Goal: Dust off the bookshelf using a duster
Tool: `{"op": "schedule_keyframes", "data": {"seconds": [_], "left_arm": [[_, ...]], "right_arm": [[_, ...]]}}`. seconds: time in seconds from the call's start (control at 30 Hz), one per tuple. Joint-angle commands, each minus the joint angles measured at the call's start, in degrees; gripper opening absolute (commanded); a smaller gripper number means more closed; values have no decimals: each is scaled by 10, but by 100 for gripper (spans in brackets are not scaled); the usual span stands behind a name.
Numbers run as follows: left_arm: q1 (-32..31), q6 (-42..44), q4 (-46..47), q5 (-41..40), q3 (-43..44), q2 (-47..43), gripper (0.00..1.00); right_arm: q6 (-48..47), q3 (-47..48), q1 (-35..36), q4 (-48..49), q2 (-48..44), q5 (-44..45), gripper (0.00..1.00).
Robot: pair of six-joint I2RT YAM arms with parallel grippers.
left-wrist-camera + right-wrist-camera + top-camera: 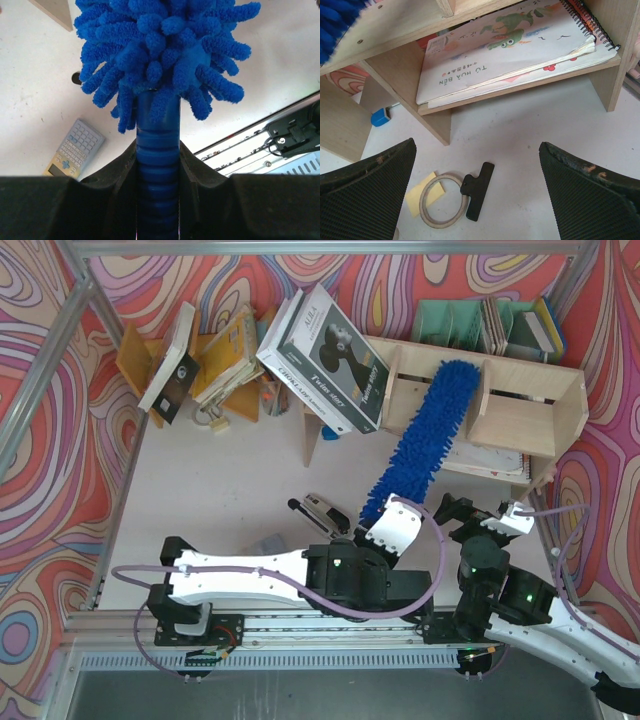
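Note:
The duster (425, 435) is long, bright blue and fluffy. It slants from my left gripper (380, 518) up to the right, and its tip rests on the pale plywood bookshelf (525, 425) between two upright dividers. In the left wrist view the left gripper (157, 150) is shut on the duster's ribbed dark blue handle, with the fluffy head (165, 50) just beyond the fingers. My right gripper (470, 515) hovers in front of the bookshelf's lower right part. Seen from the right wrist, that gripper (477, 145) is open and holds nothing, facing the shelf's lower board (400, 65).
A spiral notebook (505, 50) lies on the lower shelf. A black clip (477, 192), a tape ring (442, 200) and a yellow note (422, 192) lie below the right gripper. A calculator (75, 150) is left of the duster. Books (325, 360) lean at the shelf's left end, and a green file holder (450, 320) stands behind.

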Motion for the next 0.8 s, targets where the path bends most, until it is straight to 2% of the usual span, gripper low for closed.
{"op": "schedule_keyframes", "data": {"seconds": [0.0, 0.17, 0.33, 0.43, 0.63, 0.7, 0.77], "left_arm": [[-19, -37, -52, -94, 51, -12, 0], [-39, -37, -64, -112, 104, 9, 0], [-43, -9, -30, -99, 105, 14, 0], [-43, 15, 4, -86, 96, 12, 0], [-43, 71, 84, -47, 68, 8, 0], [-43, 87, 99, -27, 65, 12, 0], [-43, 102, 112, -14, 60, 14, 0]], "right_arm": [[7, 4, -1, -7, -6, 11, 99], [-13, 19, -1, 2, 2, -3, 99], [53, 117, -1, -97, 62, -5, 99], [116, 207, -1, -192, 135, 0, 99], [336, 346, -1, -468, 222, 34, 99], [329, 365, -1, -491, 216, 44, 99], [265, 367, -1, -451, 195, 44, 99]]}}
